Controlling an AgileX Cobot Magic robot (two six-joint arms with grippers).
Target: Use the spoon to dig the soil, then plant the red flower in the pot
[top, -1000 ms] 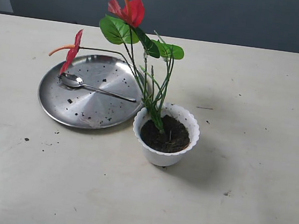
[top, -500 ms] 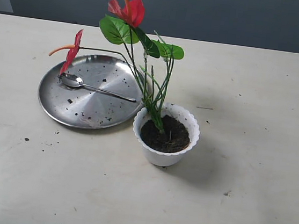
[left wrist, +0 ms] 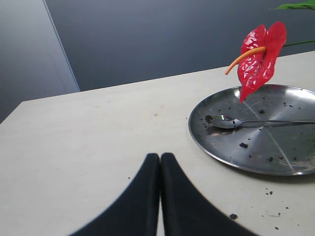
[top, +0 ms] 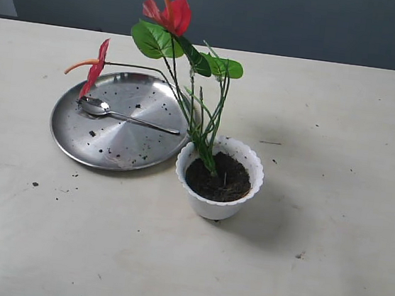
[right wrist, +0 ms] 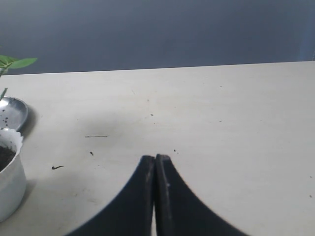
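The red flower [top: 171,13] stands upright with its stems sunk in the dark soil [top: 219,177] inside the white pot [top: 216,200], mid-table. Its second red bloom [left wrist: 258,56] hangs over the steel plate's rim. The silver spoon [top: 101,108] lies on the steel plate [top: 123,147], bowl to the left; it also shows in the left wrist view as spoon [left wrist: 231,121]. My left gripper [left wrist: 160,156] is shut on nothing, over bare table short of the plate. My right gripper [right wrist: 155,158] is shut too, empty, well off from the pot [right wrist: 10,182]. Neither gripper shows in the exterior view.
Crumbs of soil [top: 35,184] are scattered on the pale table and on the steel plate [left wrist: 275,152]. A dark wall runs behind the table's far edge [top: 336,62].
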